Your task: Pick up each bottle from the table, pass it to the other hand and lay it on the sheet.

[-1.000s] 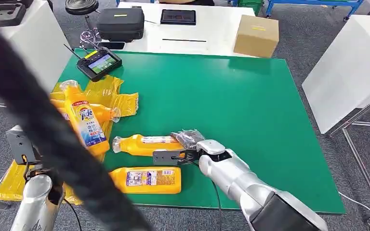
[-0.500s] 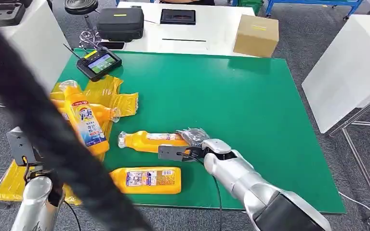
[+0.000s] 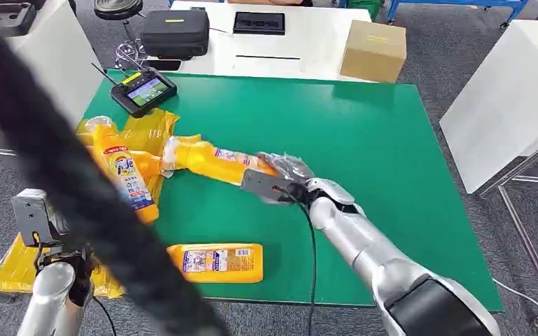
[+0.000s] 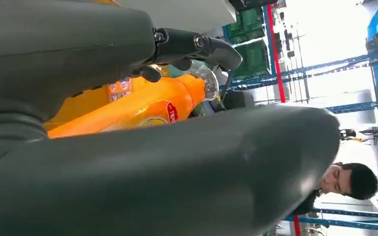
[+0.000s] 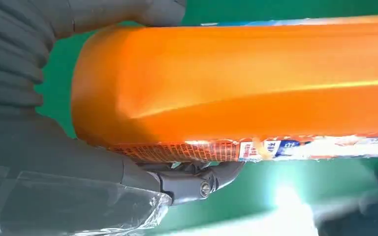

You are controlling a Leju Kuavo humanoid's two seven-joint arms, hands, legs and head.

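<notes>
My right hand grips the base end of an orange bottle and holds it above the green table, its clear cap over the edge of the yellow sheet. The right wrist view has the hand wrapped around that bottle. A second orange bottle lies near the front edge. Two more bottles lie on the sheet, one with a blue label. My left hand has its thumb and fingers apart, with an orange bottle seen beyond them.
A thick black cable crosses the left of the head view and hides my left hand there. A remote controller sits at the table's far left corner. Behind are a black case, a tablet and a cardboard box.
My right hand has lifted the orange bottle off the table and carried it away from me and slightly right, its cap end swinging away from me to the edge of the yellow sheet. The other bottles have not moved.
</notes>
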